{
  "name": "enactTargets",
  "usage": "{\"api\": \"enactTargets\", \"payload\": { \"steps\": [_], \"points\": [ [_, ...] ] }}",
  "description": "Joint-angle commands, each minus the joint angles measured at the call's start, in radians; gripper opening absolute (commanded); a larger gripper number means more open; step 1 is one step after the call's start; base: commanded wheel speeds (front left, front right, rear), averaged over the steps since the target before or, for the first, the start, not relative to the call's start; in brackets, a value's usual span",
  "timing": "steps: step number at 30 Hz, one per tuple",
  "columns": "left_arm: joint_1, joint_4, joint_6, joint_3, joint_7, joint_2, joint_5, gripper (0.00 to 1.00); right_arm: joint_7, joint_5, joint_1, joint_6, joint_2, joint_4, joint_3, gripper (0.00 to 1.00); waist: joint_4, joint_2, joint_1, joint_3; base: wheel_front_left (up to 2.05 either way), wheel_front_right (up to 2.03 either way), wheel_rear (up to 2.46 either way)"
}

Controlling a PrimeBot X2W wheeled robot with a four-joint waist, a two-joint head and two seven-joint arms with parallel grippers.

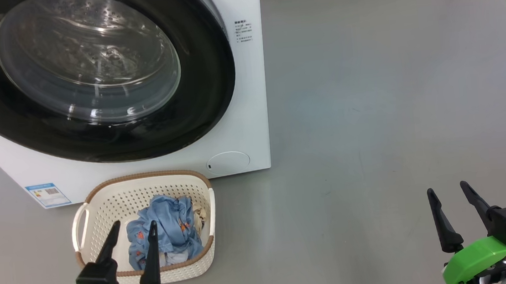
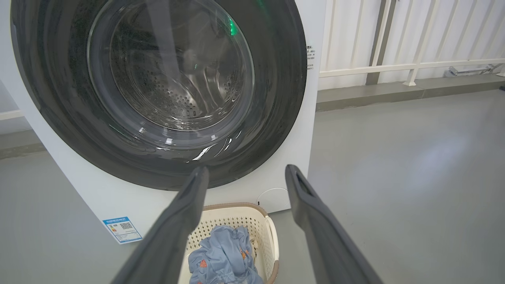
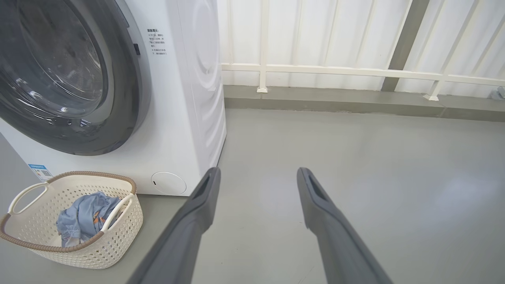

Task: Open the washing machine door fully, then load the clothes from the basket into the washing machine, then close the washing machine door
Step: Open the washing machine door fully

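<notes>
**A:** Which way does the washing machine door (image 1: 91, 69) lie from the fingers?

**B:** Ahead of and above the left gripper (image 1: 134, 223), and it looks shut flat against the washing machine (image 1: 253, 114). In the left wrist view, the porthole sits just beyond that gripper's tips, slightly to their left. The right gripper (image 1: 447, 187) has the door forward and far off to its left.

**A:** So the left arm is nearer?

**B:** To the door's face, yes. But the door is round with no long axis, so the move depends on which rim to pull. The right wrist view shows a small dark notch (image 3: 136, 49) on the rim nearest the right gripper. I judge that to be the catch side, but can't be sure.

**A:** What are the fingers doing?

**B:** Both pairs are spread wide and holding nothing.

**A:** And the load?

**B:** The basket (image 1: 146, 175) stands on the floor (image 1: 369, 104) just in front of the machine, below the door. Its near rim is under the left tips. The clothes (image 1: 164, 227) are bunched inside, towards the side nearer the right gripper.

**A:** Is there room?

**B:** There's open floor ahead of the right fingers and to their right. A door swinging out would pass above the basket, which looks low enough to clear. The left arm reaches over the basket, so it could get in the way of the swing.
</notes>
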Motion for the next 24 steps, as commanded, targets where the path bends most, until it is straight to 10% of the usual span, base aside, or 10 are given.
{"api": "enactTargets", "payload": {
  "steps": [1, 11, 13, 24],
  "points": [
    [-0.038, -0.019, 0.000, 0.035, -0.010, 0.012, 0.013, 1.00, -0.012, 0.009, -0.031, -0.001, -0.008, -0.026, 0.026, 1.00, 0.000, 0.0000, -0.0001, -0.002, 0.00, 0.00, 0.00],
    [-0.037, -0.014, 0.000, 0.037, -0.010, 0.010, 0.012, 1.00, -0.012, 0.013, -0.028, -0.001, -0.009, -0.033, 0.025, 1.00, 0.002, 0.0000, -0.0001, -0.003, 0.00, 0.00, 0.00],
    [-0.035, -0.016, 0.001, 0.037, -0.010, 0.010, 0.013, 1.00, -0.012, 0.023, -0.026, -0.001, -0.008, -0.032, 0.029, 0.00, 0.002, 0.0000, -0.0001, -0.003, 0.00, 0.00, 0.00],
    [-0.030, -0.027, 0.002, 0.039, -0.010, 0.008, 0.014, 1.00, -0.012, 0.077, -0.032, -0.001, -0.020, -0.007, 0.049, 0.00, 0.003, 0.0000, -0.0001, 0.002, 0.00, 0.00, 0.00]
  ]
}}
